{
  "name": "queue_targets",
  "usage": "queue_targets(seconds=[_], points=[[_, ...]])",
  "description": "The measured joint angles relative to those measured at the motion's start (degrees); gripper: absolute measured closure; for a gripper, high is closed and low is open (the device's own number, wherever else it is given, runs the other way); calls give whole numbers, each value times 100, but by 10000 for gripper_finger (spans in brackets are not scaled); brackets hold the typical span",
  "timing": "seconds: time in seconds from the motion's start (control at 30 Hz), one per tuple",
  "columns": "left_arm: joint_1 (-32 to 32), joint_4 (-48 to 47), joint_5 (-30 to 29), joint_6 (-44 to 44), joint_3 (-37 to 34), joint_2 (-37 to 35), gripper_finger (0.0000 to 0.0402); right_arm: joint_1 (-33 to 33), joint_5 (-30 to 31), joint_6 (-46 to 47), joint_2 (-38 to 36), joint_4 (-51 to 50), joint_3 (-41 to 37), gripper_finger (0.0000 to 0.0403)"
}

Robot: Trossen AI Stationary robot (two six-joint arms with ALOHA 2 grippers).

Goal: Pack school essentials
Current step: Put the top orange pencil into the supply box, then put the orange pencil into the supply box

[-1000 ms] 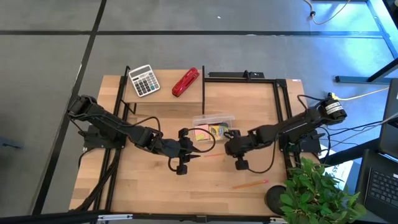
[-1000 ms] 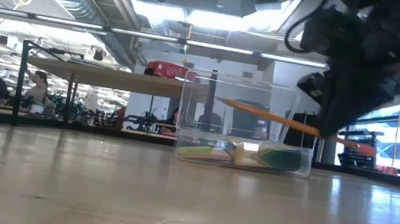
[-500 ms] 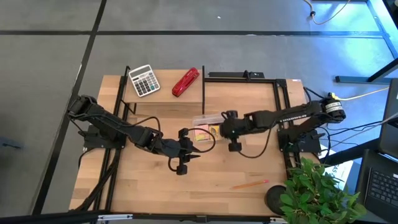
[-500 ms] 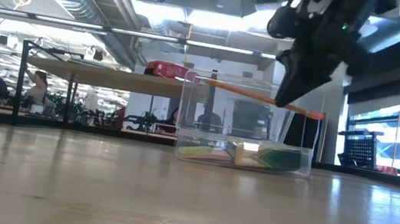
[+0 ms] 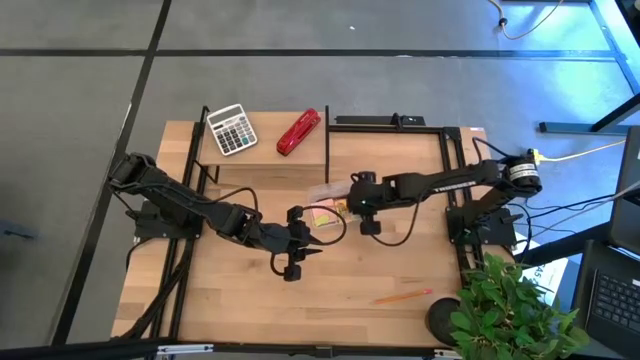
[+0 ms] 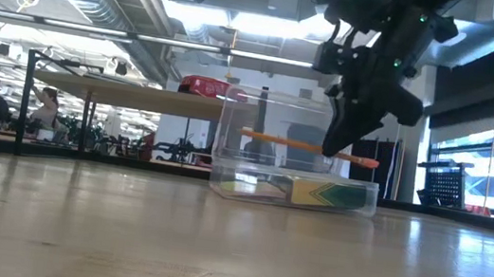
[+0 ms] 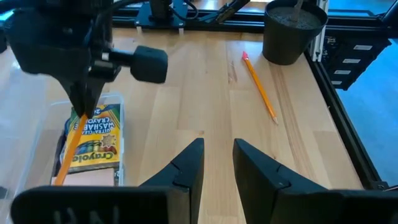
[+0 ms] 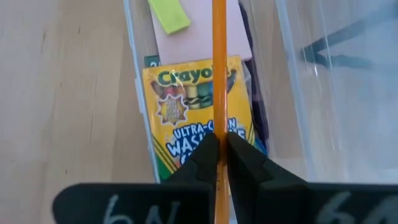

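Orange pencil (image 8: 219,74) held level above the clear container (image 6: 298,150), directly over the yellow-green crayon box (image 8: 200,112) and pink sticky-note pad (image 8: 202,25) lying inside — right end effector (image 8: 220,155) clenched on it. A second orange pencil (image 7: 260,85) lies on the desk (image 5: 350,275) near the plant pot (image 7: 294,31). Left end effector (image 7: 217,163) hovers beside the container, fingers slightly parted, grasping nothing

Clear glossy plastic box (image 6: 297,155); matt wood table (image 5: 350,275); printed card crayon box (image 8: 199,115).
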Motion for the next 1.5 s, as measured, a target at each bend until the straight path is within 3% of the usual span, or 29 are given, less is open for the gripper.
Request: queue_targets(seconds=[0.3, 0.43, 0.7, 0.87, 1.07, 1.5], points=[[0, 0, 0, -7, 0, 0, 324, 0, 7, -7, 38, 65, 0, 381], [1, 2, 0, -10, 0, 0, 324, 2, 376, -7, 55, 110, 0, 381], [0, 2, -2, -10, 0, 0, 324, 2, 362, -18, 105, 175, 0, 381], [-1, -4, -2, -10, 0, 0, 324, 1, 827, -25, 292, 281, 0, 381], [1, -7, -2, -10, 0, 0, 324, 0, 848, -48, 352, 340, 0, 380], [1, -17, -2, 1, 1, 0, 324, 0, 837, -7, 352, 350, 0, 321]])
